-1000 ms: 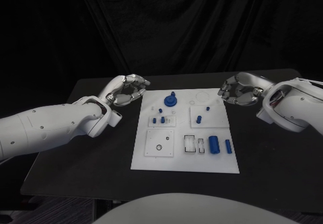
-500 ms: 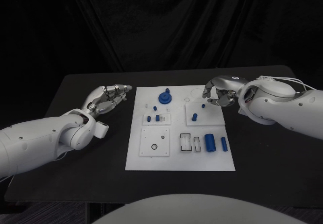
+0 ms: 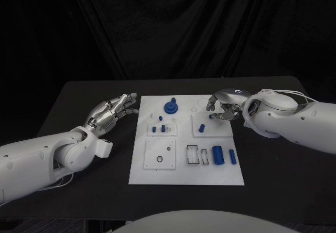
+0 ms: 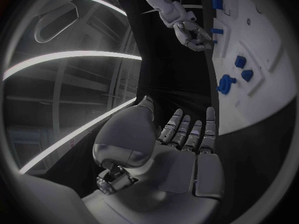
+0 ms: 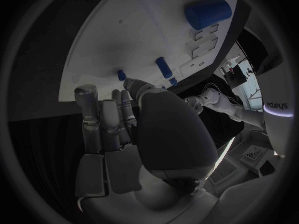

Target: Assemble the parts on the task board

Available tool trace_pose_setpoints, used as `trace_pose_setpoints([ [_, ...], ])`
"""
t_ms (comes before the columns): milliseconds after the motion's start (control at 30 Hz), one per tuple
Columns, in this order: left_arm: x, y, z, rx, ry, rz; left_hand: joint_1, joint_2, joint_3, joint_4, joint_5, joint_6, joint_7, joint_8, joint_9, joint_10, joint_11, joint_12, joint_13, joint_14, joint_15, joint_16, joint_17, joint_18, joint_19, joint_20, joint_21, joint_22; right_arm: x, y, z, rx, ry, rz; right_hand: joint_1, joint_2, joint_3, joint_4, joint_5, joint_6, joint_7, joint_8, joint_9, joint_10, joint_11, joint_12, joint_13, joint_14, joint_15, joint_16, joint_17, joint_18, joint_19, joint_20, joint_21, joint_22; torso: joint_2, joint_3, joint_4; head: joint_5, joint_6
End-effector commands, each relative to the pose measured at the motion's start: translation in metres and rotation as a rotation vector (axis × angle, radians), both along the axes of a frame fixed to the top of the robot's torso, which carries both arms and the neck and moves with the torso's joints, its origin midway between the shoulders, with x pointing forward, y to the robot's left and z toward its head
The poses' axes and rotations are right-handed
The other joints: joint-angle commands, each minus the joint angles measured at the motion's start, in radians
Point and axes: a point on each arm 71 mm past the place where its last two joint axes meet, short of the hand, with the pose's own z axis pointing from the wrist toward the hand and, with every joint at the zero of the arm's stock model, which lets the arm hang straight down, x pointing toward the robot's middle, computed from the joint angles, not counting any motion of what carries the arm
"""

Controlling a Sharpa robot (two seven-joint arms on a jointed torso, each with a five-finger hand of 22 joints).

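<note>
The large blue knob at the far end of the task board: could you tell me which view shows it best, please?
The head view: the large blue knob stands unobstructed on the task board. The left wrist view shows it small and sideways; in the right wrist view I cannot pick it out.

Robotics lab: black table [image 3: 84, 97] w/ white task board [image 3: 189, 170], dark curtain backdrop [image 3: 182, 39].

Two glossy white arms, silver many-fingered left hand [image 3: 112, 110] and right hand [image 3: 223, 108].

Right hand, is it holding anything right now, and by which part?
Nothing yet. The right hand is curled over the board near a small blue peg, but its fingers do not grip it yet. The left hand holds nothing.
</note>
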Motion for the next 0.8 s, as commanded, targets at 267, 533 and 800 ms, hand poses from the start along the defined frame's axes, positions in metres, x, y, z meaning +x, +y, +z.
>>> trace_pose_setpoints([
  [267, -0.022, -0.006, 0.027, -0.286, -0.144, -0.030, 0.037, 0.034, -0.082, -0.005, -0.005, -0.054, -0.007, -0.007, -0.014, -0.020, -0.008, -0.053, -0.005, -0.030, -0.009, -0.050, -0.007, 0.027, -0.022, 0.008, -0.076, -0.054, -0.003, 0.000, 0.000, 0.001, -0.013, 0.014, -0.013, -0.010, -0.003, 0.002, 0.002, -0.005, 0.006, -0.016, -0.004, 0.010, 0.002, -0.012, -0.014, -0.004, 0.003, -0.006, -0.009, 0.017, 0.003, 0.003, -0.003, 0.071, -0.007, 0.0011, -0.0072, 0.012, 0.032],
  [533, -0.029, -0.007, 0.030, -0.302, -0.135, -0.028, 0.093, 0.046, -0.165, -0.025, -0.004, -0.098, -0.033, -0.011, -0.028, -0.032, -0.034, -0.101, -0.009, -0.067, -0.075, -0.113, -0.018, 0.041, -0.078, -0.046, -0.590, -0.633, -0.003, 0.000, -0.001, -0.002, -0.014, -0.002, -0.021, -0.014, -0.008, 0.005, 0.005, -0.001, 0.006, -0.025, -0.005, 0.007, 0.004, -0.019, -0.024, -0.006, 0.004, -0.008, -0.015, 0.018, 0.001, 0.004, -0.011, 0.069, -0.009, -0.0002, -0.0046, 0.011, 0.032],
  [800, -0.032, -0.008, 0.031, -0.279, -0.144, -0.029, 0.099, 0.050, -0.223, -0.094, -0.003, -0.190, -0.097, -0.020, -0.049, -0.060, -0.098, -0.188, -0.018, -0.089, -0.201, -0.166, -0.031, -0.004, -0.051, -0.211, -0.680, -0.770, -0.001, -0.003, -0.003, -0.008, -0.011, -0.018, -0.025, -0.017, -0.012, 0.006, 0.006, 0.002, 0.002, -0.032, -0.007, -0.002, 0.007, -0.025, -0.032, -0.016, 0.006, -0.018, -0.029, 0.021, -0.009, 0.006, -0.033, 0.063, -0.010, -0.0029, -0.0044, 0.009, 0.026],
])
